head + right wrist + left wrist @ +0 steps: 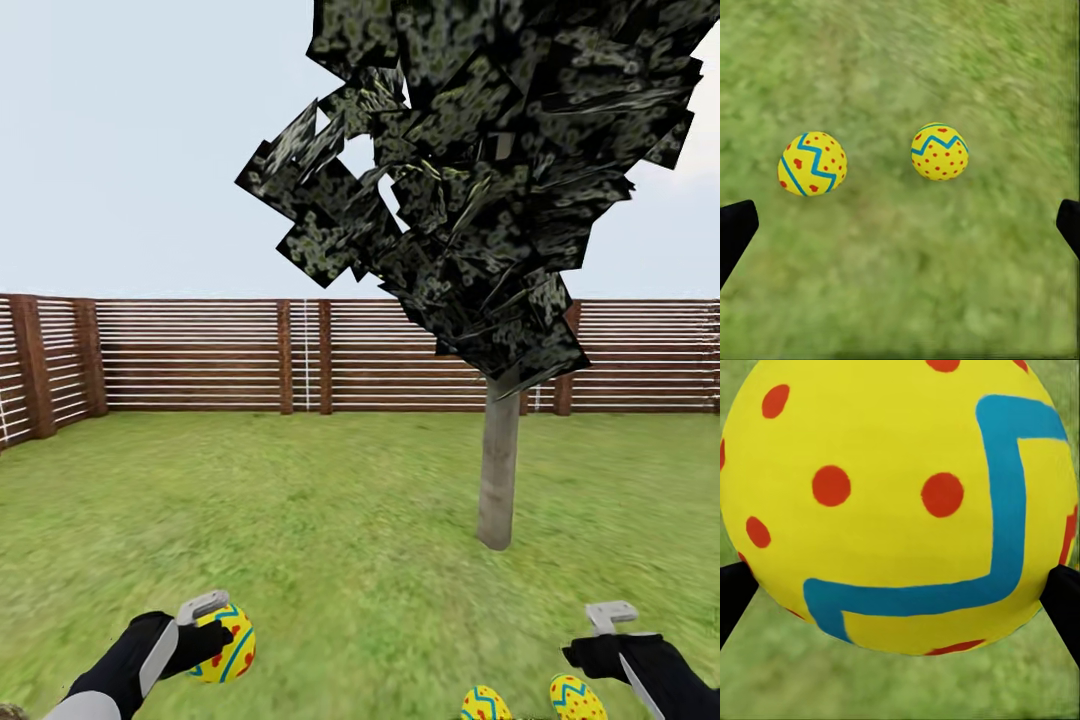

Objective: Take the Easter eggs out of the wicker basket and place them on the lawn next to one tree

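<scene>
My left gripper (214,630) is shut on one yellow Easter egg (227,647) with red dots and a blue zigzag, held low above the lawn (330,520) at the lower left. Up close, that egg (900,502) sits between the black fingertips (732,594). Two more eggs (485,704) (577,697) lie on the grass at the bottom edge, a short way in front of the tree (498,470). My right gripper (606,640) hovers open beside them. Its wrist view shows both eggs (811,163) (939,151) lying apart on the grass ahead of the open gripper (900,229). The wicker basket is out of view.
The tree's dark blocky crown (480,170) hangs over its leaning grey-brown trunk. A brown slatted wooden fence (200,355) closes the garden at the back and along the left side. Open grass stretches between me and the fence.
</scene>
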Robot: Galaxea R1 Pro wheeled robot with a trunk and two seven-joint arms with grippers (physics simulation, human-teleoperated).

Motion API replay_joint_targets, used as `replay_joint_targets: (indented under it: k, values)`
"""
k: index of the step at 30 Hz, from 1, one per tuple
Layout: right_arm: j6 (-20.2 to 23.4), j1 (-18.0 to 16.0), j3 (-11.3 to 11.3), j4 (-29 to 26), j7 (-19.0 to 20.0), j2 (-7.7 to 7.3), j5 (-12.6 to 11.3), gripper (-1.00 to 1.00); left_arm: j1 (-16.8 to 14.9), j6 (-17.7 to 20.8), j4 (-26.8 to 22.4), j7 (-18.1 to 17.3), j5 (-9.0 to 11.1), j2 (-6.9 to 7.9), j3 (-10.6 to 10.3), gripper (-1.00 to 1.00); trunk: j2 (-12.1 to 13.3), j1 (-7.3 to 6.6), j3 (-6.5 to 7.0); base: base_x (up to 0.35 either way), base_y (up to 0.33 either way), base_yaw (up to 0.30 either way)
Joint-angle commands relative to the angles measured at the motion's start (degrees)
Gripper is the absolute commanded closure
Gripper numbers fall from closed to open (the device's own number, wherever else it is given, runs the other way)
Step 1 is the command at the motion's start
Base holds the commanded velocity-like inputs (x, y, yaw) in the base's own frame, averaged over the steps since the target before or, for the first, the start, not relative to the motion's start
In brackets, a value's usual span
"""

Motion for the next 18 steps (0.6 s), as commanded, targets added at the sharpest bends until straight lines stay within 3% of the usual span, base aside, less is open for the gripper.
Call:
replay_joint_targets:
  k: [1,18]
  values:
    - [0.25,-0.04,-0.27,-0.08,0.47,0.05,0.57,-1.0,0.01,0.38,0.05,-0.16,0.15,-0.26,0.3,1.0,-0.04,0.0,-0.01,0.0,0.0,-0.263]
    - [0.25,-0.04,-0.33,-0.24,0.54,-2.14,0.5,-1.0,0.03,0.38,0.12,-0.16,0.15,-0.69,0.25,1.0,-0.04,0.0,1.09,0.0,0.0,-0.253]
